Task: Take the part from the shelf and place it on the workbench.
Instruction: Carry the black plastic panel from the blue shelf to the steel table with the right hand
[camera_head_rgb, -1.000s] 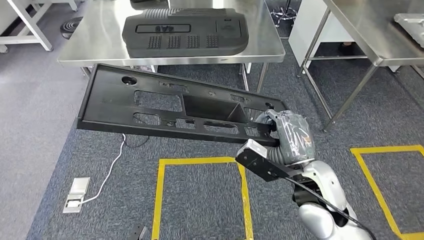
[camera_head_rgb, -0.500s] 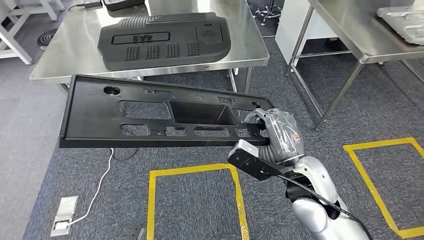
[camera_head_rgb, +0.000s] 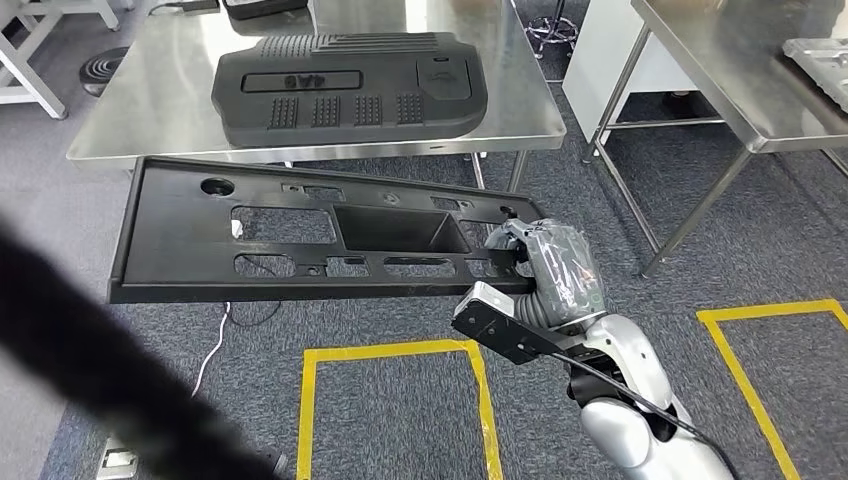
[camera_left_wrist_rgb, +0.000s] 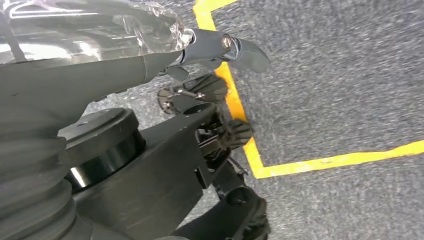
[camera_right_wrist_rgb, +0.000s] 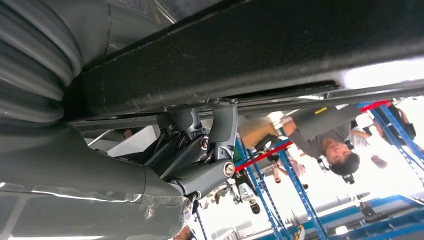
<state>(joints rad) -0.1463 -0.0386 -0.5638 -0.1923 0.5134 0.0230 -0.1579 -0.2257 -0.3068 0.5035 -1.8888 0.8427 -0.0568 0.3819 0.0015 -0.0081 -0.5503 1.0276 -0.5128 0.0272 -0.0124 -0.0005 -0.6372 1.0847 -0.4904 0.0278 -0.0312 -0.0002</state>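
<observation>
Head view | right hand (camera_head_rgb: 553, 268) grips part (camera_head_rgb: 300, 232) at its right end

Black cover (camera_head_rgb: 345, 88) fills much of workbench (camera_head_rgb: 140, 115).

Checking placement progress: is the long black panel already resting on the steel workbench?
No, the long black panel hangs in the right hand, short of the workbench.

You see two black parts: one long part (camera_head_rgb: 300, 235) and one bumpy cover (camera_head_rgb: 345, 85). You see two metal tables (camera_head_rgb: 150, 110), and two yellow squares (camera_head_rgb: 305, 410).
</observation>
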